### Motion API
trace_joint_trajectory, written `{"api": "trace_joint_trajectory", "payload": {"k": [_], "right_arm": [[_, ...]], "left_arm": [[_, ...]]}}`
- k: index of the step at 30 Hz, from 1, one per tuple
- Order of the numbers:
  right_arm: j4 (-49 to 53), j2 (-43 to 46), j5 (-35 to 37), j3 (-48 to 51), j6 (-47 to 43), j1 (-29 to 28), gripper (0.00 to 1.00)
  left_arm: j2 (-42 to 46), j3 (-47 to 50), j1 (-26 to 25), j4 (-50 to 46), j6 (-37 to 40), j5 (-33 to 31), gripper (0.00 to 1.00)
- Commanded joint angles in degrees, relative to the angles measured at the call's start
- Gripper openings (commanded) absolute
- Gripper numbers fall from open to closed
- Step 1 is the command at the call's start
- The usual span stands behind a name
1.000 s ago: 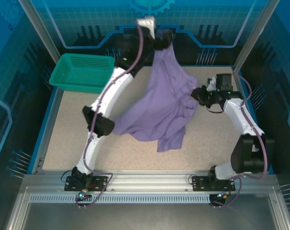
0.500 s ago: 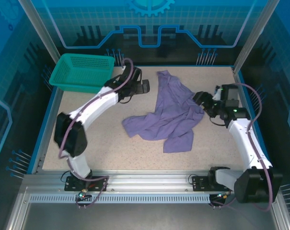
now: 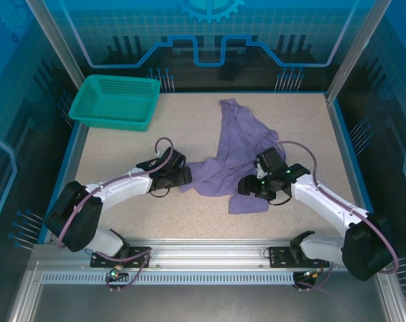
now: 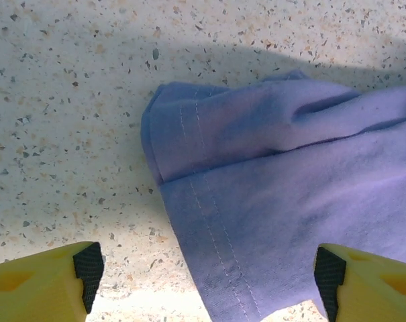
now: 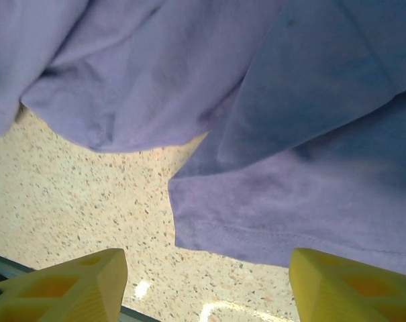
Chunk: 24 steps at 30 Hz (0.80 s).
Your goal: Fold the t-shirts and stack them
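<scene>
Hovering agape, empty: my left claw (image 4: 203,268) over lavender fabric t-shirt (image 4: 290,168), hem stitching (image 4: 213,231) plain from wrist, lost overhead; right claw (image 5: 206,275) seemingly likewise.

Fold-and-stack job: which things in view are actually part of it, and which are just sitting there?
In the job:
- lavender t-shirt, lying crumpled
- left gripper and right gripper, both open at its near edges

Just lying about:
- teal mesh basket, far left corner
- speckled table
</scene>
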<state>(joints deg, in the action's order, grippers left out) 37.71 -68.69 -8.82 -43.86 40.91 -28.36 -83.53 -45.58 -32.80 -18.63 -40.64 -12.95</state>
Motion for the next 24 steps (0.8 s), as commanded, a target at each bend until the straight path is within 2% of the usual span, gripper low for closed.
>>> {"api": "trace_joint_trajectory", "payload": {"k": [1, 7, 9, 14, 16, 18, 20, 21, 24], "right_arm": [[1.2, 0.7, 2.5, 1.1, 1.9, -2.6, 0.66], [1.4, 0.7, 4.1, 2.6, 2.9, -3.8, 0.65], [1.1, 0.8, 4.3, 3.2, 3.5, -3.8, 0.65], [0.0, 0.3, 3.6, 3.9, 3.8, -4.4, 0.64], [0.2, -1.0, 3.0, 3.3, 2.9, -4.7, 0.64], [1.3, -2.3, 2.8, 2.3, 2.0, -4.9, 0.61], [2.4, -3.2, 3.2, 1.3, 1.4, -5.3, 0.59], [2.5, -3.1, 3.5, 1.1, 1.3, -5.6, 0.58], [1.7, -2.8, 3.6, 0.9, 2.2, -6.7, 0.58]], "left_arm": [[2.3, 2.5, 0.1, 5.0, -2.1, 1.5, 0.82], [-0.8, 4.7, 0.4, 11.4, -3.9, 6.8, 0.66], [-2.0, 4.6, 0.4, 11.6, -4.5, 6.3, 0.66], [-3.5, 5.0, 0.5, 13.0, -3.9, 4.7, 0.51], [-4.5, 4.1, 0.5, 12.7, -3.1, 4.3, 0.37], [-5.0, 3.4, 0.5, 12.6, -2.6, 4.0, 0.17], [-4.4, 2.4, 0.5, 12.0, -2.0, 3.4, 0.04], [-3.7, 1.7, 0.4, 11.1, -1.4, 2.9, 0.01], [-1.5, -1.7, -0.1, 7.6, 1.1, 1.0, 0.0]]}}
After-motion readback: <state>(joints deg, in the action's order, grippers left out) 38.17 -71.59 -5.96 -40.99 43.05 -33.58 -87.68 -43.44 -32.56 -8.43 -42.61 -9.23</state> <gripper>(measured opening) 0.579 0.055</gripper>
